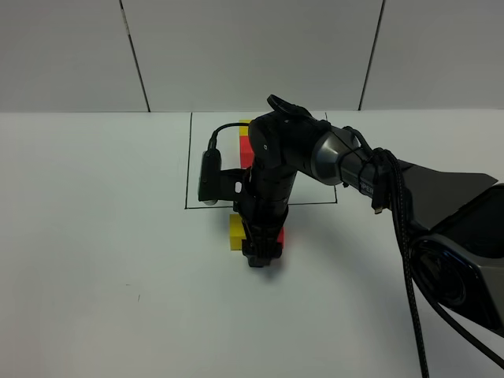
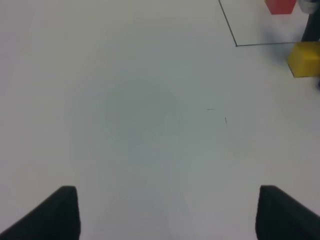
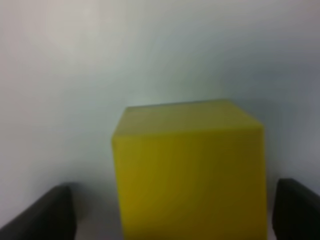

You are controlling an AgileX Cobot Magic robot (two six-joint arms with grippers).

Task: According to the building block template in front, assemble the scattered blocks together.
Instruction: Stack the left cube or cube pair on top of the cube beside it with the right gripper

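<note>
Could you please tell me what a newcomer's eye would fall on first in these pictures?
The black right arm reaches to the middle of the white table, its right gripper pointing down just outside the black rectangle's near line. Beside it sit a yellow cube and a mostly hidden red cube; the yellow one fills the right wrist view between open fingers. Behind the arm, the building block template peeks out inside the rectangle.

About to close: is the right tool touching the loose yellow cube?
Apart. Right wrist view shows table between the yellow cube and both fingers of the right tool.
</note>
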